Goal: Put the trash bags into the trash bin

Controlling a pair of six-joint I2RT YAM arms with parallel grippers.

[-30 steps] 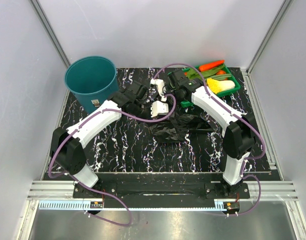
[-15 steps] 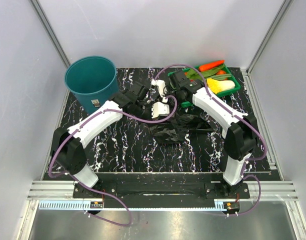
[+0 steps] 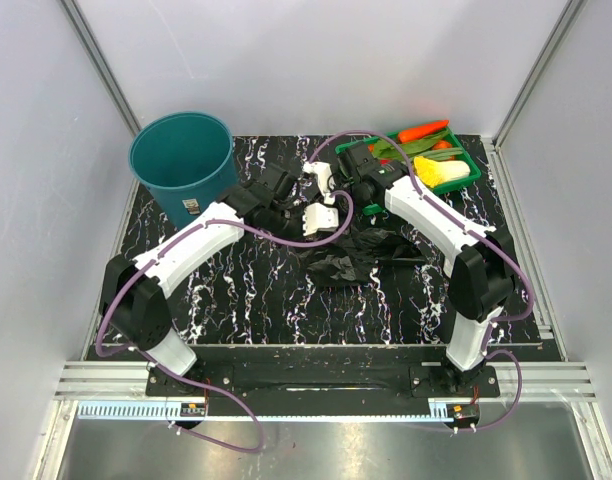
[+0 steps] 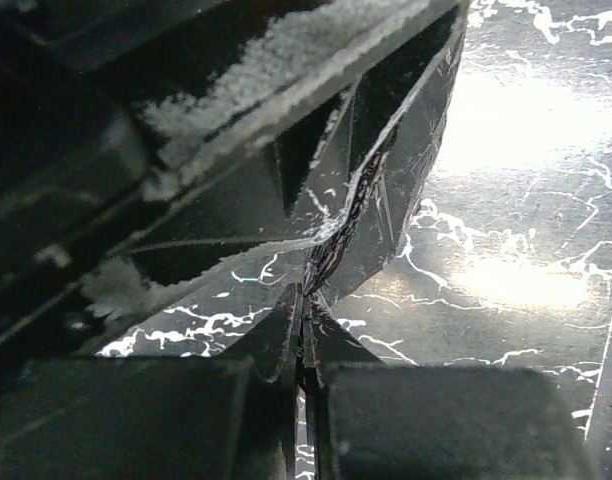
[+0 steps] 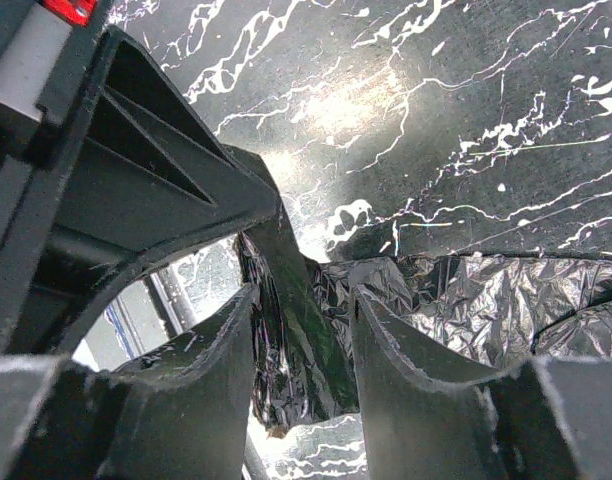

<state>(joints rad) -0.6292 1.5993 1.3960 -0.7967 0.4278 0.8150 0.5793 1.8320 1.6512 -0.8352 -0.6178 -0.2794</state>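
The teal trash bin (image 3: 181,160) stands upright at the back left of the mat. The black trash bags (image 3: 351,255) lie crumpled in the middle, with one part pulled up toward both grippers. My left gripper (image 3: 298,200) is shut on a thin edge of the black film (image 4: 366,200); its jaws (image 4: 304,320) are pressed together on it. My right gripper (image 3: 336,193) is right beside it. Its fingers (image 5: 304,300) stand apart, with a twisted strand of the bag (image 5: 296,350) hanging between them. More bag film (image 5: 476,290) lies on the mat below.
A shallow green tray (image 3: 468,175) of vegetables sits at the back right, just behind the right arm. The black marbled mat (image 3: 246,290) covers the table. Grey walls close in on the left, back and right. The two wrists almost touch.
My right gripper has hardly moved. The bag pile and the left arm have hardly moved.
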